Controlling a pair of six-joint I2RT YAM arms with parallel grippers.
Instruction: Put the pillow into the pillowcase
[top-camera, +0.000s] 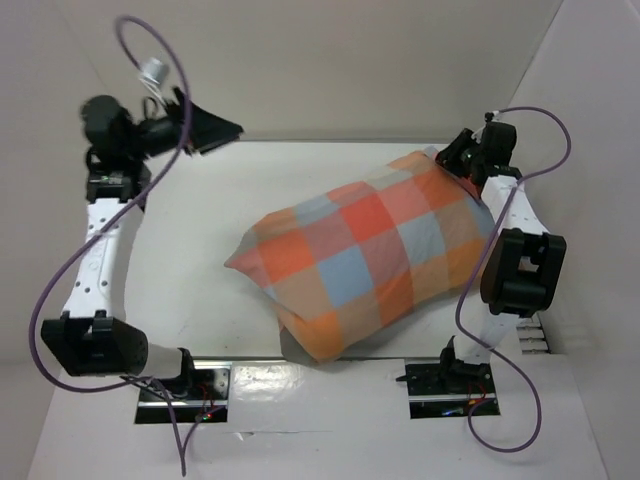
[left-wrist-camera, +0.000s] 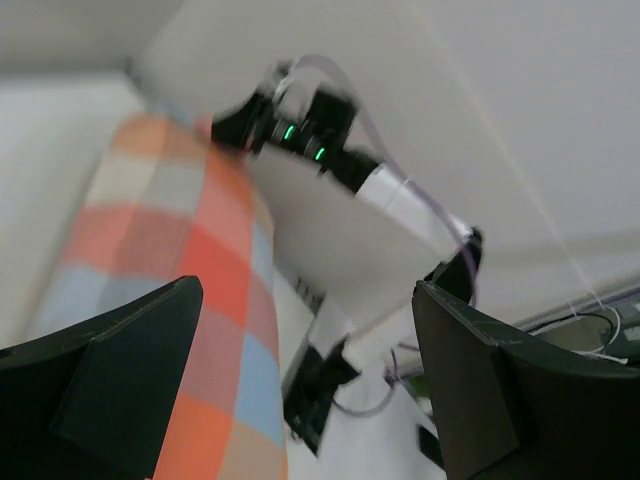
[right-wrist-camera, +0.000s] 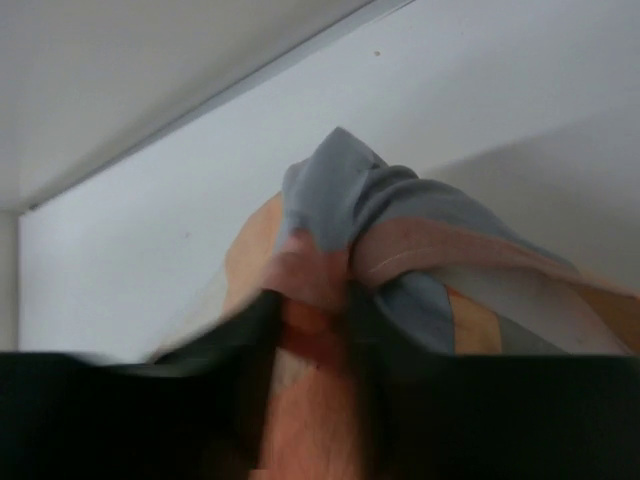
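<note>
The checked pillowcase (top-camera: 365, 260) lies plump and filled across the middle of the table, in orange, red-orange, light blue and grey. The white pillow is hidden inside it. My right gripper (top-camera: 462, 172) is at its far right corner, opening to let go of a bunched fold of the pillowcase (right-wrist-camera: 330, 270). My left gripper (top-camera: 225, 128) is raised at the far left, open and empty, well apart from the pillowcase (left-wrist-camera: 180, 270), which shows between its fingers (left-wrist-camera: 110, 375) in the left wrist view.
White walls close the table at the back and right. The back wall's edge (right-wrist-camera: 200, 120) runs just behind the pillowcase's far right corner. The right arm (left-wrist-camera: 330, 150) shows in the left wrist view. The arm bases (top-camera: 180, 385) sit at the near edge.
</note>
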